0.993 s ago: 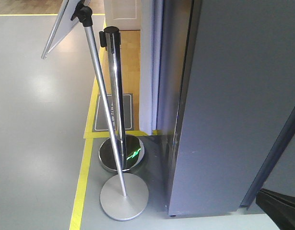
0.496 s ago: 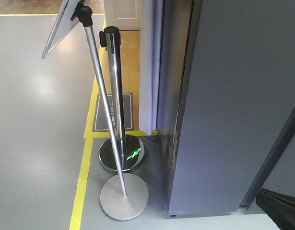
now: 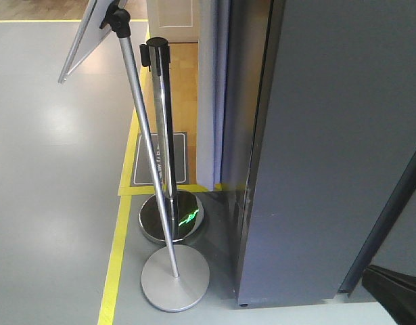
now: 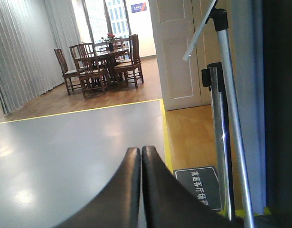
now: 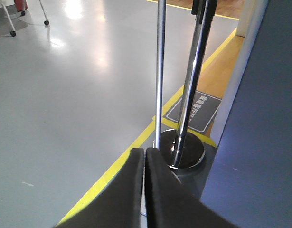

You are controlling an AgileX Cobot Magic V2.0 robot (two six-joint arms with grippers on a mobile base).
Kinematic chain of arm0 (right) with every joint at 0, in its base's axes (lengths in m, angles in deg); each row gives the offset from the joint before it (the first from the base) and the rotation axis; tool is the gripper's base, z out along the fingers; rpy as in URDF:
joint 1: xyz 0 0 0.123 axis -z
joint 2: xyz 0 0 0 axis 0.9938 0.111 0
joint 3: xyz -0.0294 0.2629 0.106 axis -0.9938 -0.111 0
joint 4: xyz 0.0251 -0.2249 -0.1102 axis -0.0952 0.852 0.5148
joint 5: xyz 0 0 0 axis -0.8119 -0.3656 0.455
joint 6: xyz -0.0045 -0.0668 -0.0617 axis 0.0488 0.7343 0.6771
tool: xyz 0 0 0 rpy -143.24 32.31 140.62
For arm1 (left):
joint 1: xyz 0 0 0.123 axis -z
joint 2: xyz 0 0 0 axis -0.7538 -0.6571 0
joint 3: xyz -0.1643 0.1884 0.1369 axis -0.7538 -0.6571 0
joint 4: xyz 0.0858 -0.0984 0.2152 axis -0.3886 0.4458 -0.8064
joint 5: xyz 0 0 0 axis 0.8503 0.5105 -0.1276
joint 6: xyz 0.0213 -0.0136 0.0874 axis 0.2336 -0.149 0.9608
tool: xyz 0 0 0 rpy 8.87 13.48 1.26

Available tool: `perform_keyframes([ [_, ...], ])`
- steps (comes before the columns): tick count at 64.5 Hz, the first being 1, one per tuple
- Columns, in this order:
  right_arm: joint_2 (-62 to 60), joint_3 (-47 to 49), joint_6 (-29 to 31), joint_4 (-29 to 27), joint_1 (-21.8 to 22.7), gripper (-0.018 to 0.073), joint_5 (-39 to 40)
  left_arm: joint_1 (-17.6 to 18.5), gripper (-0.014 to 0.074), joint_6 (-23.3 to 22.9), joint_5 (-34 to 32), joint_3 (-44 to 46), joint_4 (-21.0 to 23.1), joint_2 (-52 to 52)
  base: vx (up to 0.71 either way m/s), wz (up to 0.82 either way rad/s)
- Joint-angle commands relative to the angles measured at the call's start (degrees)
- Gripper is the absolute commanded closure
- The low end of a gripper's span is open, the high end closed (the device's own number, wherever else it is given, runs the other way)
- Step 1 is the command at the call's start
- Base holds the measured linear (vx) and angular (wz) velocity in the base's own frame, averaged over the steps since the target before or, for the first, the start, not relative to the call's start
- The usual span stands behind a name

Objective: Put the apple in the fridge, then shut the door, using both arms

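The apple is out of view in every frame. The fridge [image 3: 329, 149] fills the right of the front view as a tall dark grey-blue cabinet seen from its side, and its inside is hidden. A slanted dark edge [image 3: 387, 220] crosses its lower right; I cannot tell whether this is the door. My left gripper [image 4: 140, 149] is shut with nothing between its fingers and hangs over grey floor. My right gripper [image 5: 145, 151] is also shut on nothing, just left of the fridge [image 5: 259, 142] side panel. A black piece of arm [image 3: 400, 294] shows in the front view's lower right corner.
Two metal stanchions stand left of the fridge: a chrome post [image 3: 162, 122] on a shiny round base [image 3: 170, 217], and a leaning sign pole [image 3: 148, 142] on a flat grey disc [image 3: 175, 276]. Yellow floor tape [image 3: 116, 257] runs alongside. A dining table with chairs [image 4: 105, 59] stands far off.
The black piece of arm in the front view's lower right corner has shifted slightly to the right. Nothing else has moved.
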Motion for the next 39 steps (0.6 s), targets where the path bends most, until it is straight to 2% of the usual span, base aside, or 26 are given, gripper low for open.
perform_keyframes([
  [1,0.44,1.51,-0.78,0.17,-0.86,0.0561,4.32,0.33,0.0603,-0.08,-4.19,-1.72,0.44,0.93,0.0,0.0],
  [8,-0.19,1.51,-6.43,6.56,-2.65,0.0561,5.98,0.33,0.0603,-0.08,-4.19,-1.72,0.44,0.93,0.0,0.0],
  [17,-2.91,1.51,-21.68,18.94,-4.07,0.0561,6.87,0.33,0.0603,-0.08,-4.19,-1.72,0.44,0.93,0.0,0.0],
  [24,-4.85,1.51,-35.67,28.41,-4.29,0.0561,7.03,0.33,0.0603,-0.08,-4.19,-1.72,0.44,0.93,0.0,0.0],
  [30,-6.28,0.81,-44.1,34.91,-4.29,0.0561,8.12,0.33,0.0603,-0.08,-4.19,-1.72,0.44,0.93,0.0,0.0],
  [34,-7.43,-1.53,-48.8,37.65,-4.29,0.0561,11.63,0.33,0.0603,-0.08,-4.19,-1.72,0.44,0.93,0.0,0.0],
  [39,-9.78,-5.46,-51.54,39.34,-4.29,0.0561,17.04,0.33,0.0603,-0.08,-4.19,-1.72,0.44,0.93,0.0,0.0],
])
